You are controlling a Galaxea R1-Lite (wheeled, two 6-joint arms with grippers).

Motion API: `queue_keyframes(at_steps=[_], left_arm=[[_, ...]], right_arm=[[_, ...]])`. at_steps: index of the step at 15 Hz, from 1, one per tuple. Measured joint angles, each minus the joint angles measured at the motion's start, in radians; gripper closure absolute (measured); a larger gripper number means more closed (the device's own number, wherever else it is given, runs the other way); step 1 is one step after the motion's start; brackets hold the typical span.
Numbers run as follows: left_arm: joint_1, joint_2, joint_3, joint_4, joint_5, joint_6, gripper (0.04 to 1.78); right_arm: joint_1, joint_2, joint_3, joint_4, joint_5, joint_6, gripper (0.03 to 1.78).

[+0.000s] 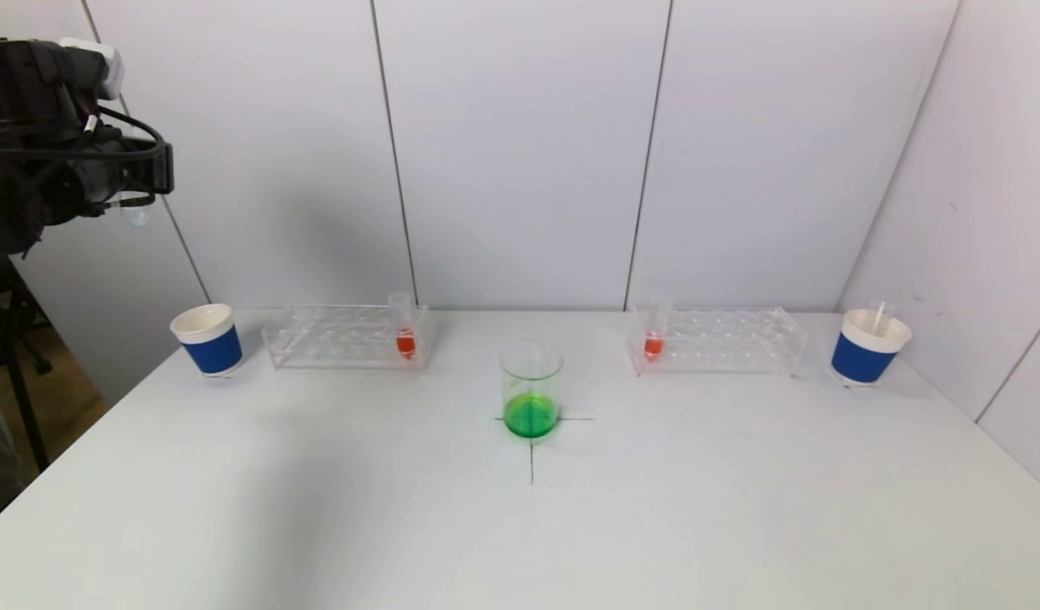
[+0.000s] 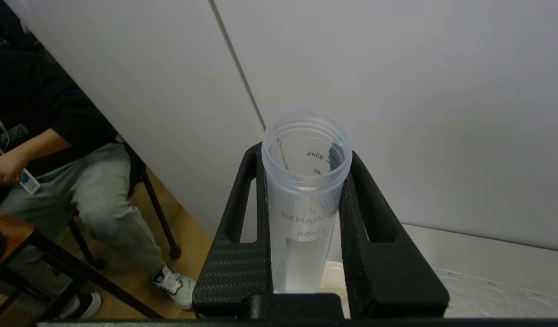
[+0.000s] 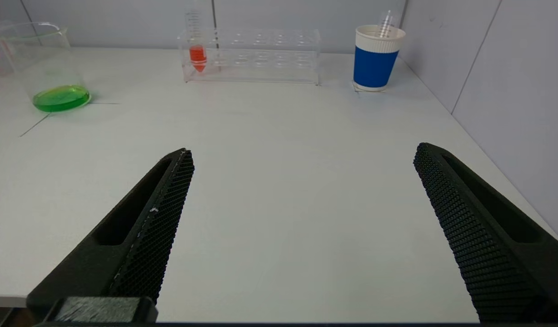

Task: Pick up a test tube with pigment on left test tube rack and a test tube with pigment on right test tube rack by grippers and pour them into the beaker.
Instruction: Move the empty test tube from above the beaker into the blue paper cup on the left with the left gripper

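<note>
High at the table's far left, my left gripper (image 1: 139,199) (image 2: 306,153) is shut on a clear, empty test tube (image 2: 304,204), held upright above the left blue cup (image 1: 208,339). The beaker (image 1: 531,390) (image 3: 52,68) holds green liquid at the table's centre. A tube with orange pigment (image 1: 404,332) stands in the left test tube rack (image 1: 334,339). Another orange tube (image 1: 653,336) (image 3: 197,52) stands in the right test tube rack (image 1: 723,341) (image 3: 261,59). My right gripper (image 3: 304,152) is open over bare table, out of the head view.
The right blue cup (image 1: 869,346) (image 3: 376,56) holds an empty tube (image 1: 880,315). White wall panels close the back and right side. A seated person (image 2: 56,172) and a chair are beyond the table's left edge.
</note>
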Motion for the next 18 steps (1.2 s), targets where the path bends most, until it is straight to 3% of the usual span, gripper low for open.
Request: queue_keyframes(at_steps=[3,8,18], left_arm=[[0.061,0.027,0.028,-0.013,-0.027,-0.014,1.38],[0.108,0.102,0.068,-0.157,-0.031,-0.016,1.38],[0.093,0.266,0.063,-0.284,-0.078,-0.119,1.38]], right_arm=[[0.000,0.000,0.000,0.000,0.000,0.000,0.05],[0.000,0.000,0.000,0.000,0.000,0.000,0.05],[0.000,0.000,0.000,0.000,0.000,0.000,0.05]])
